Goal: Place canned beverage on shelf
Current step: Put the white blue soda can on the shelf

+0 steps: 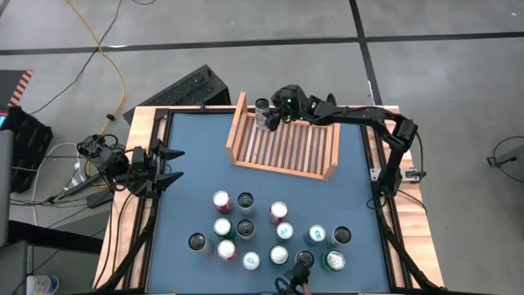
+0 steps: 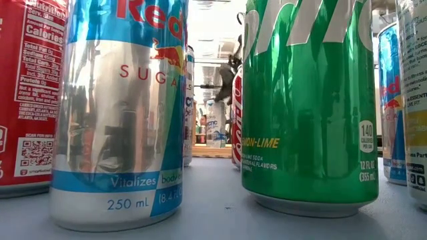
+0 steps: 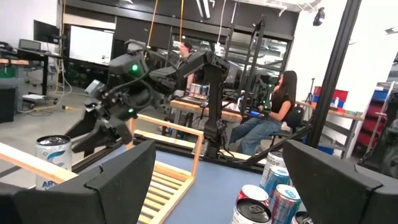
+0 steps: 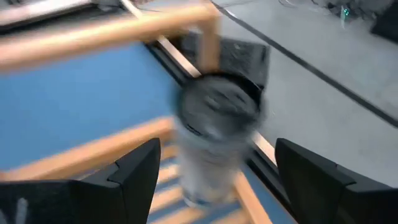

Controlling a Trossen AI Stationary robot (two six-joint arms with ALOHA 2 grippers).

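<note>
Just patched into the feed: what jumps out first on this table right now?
The right gripper reaches over the far left corner of the wooden shelf, fingers spread either side of a silver can standing there. Near the table's front edge stands a loose cluster of cans, not yet shelved. The left gripper waits open at the table's left side.

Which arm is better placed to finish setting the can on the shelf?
Right. Its claw is at the can in the shelf's far left corner; the left claw waits at the table's left edge.
</note>
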